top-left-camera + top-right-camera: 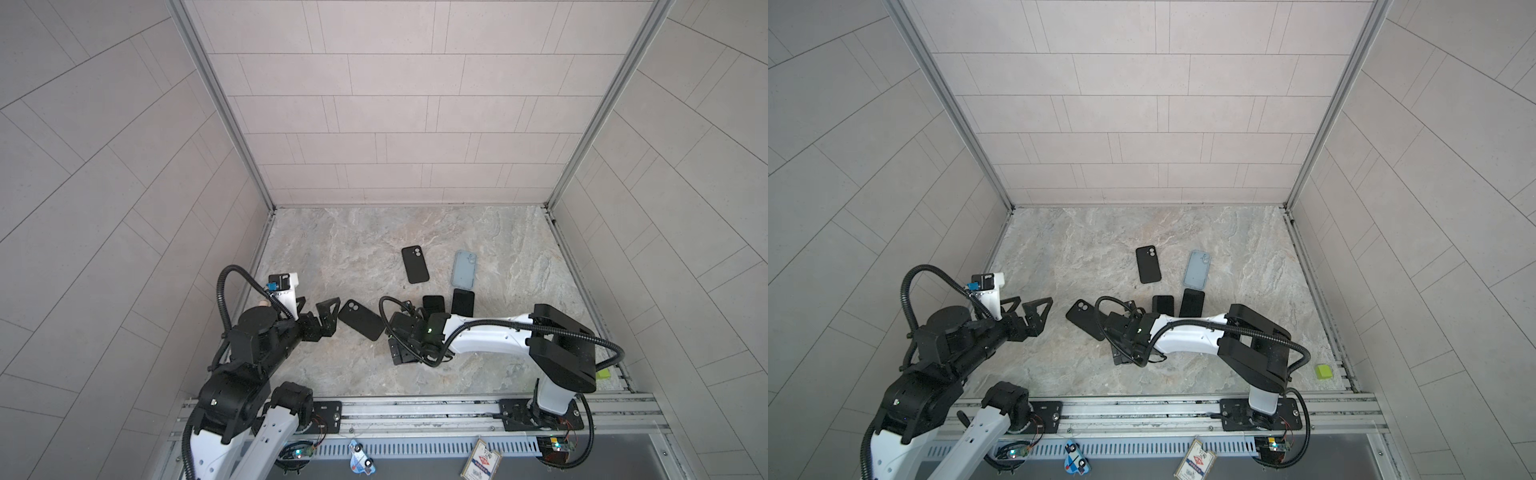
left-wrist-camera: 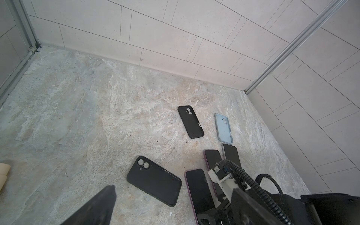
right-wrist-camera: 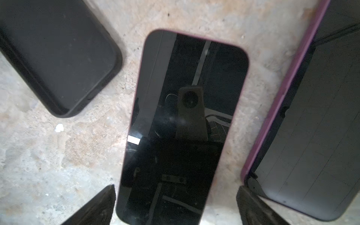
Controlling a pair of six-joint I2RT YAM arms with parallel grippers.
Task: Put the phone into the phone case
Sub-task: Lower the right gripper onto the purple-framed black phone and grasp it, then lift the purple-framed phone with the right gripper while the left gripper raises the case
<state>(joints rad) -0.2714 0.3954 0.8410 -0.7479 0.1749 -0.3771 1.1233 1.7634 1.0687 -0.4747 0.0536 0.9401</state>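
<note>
Phones and cases lie on the marble tabletop (image 1: 332, 374) in both top views. The right gripper (image 1: 400, 350) sits low in the middle of the frame with its wrist over the phone it is working on, so that phone is hidden. Two more phones, the middle phone (image 1: 433, 304) and the far phone (image 1: 463, 302), show just above the wrist. The near black case (image 1: 360, 320) lies between the two arms, its long axis slanting from upper left to lower right. The left gripper (image 1: 1025, 309), spread wide and empty, is just left of that case but the right gripper is nearer to it. The far black case (image 1: 414, 264) and the light-blue case (image 1: 464, 269) lie further up the frame, well apart from both grippers.

The left wrist view shows all three cases as empty shells. The phone (image 2: 196, 187) lies lower right, near the near black case (image 2: 153, 180) but apart from it.

In the right wrist view the phone (image 3: 183, 126) lies screen up. Its long axis runs from the bottom edge up the middle of the frame, leaning slightly right. The right gripper (image 3: 176, 206) is spread and holds nothing. Its fingertips (image 3: 97, 204) straddle the phone's lower end, just beside each long edge. The empty case fills the upper left, so the carry would probably go that way.
</note>
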